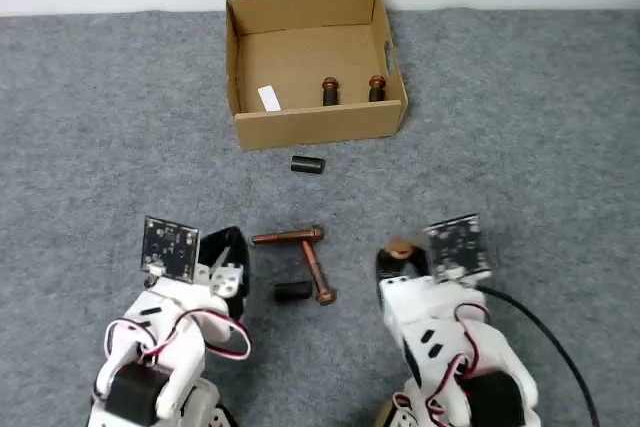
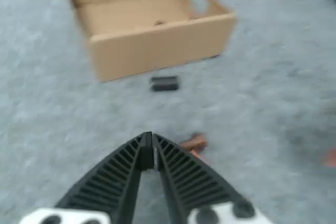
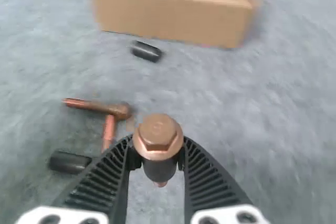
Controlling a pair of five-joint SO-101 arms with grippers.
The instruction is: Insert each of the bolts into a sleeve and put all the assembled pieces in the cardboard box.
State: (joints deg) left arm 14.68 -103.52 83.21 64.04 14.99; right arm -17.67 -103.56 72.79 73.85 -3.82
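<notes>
Your right gripper (image 3: pixel 157 148) pinches the copper hex-head bolt (image 3: pixel 157 135) seated in its black cylindrical sleeve (image 3: pixel 158 169), well short of the brown cardboard box (image 1: pixel 318 125), your left gripper (image 2: pixel 147 141) closed empty; risk: the round sleeve may twist out of that pinch in transit.
</notes>
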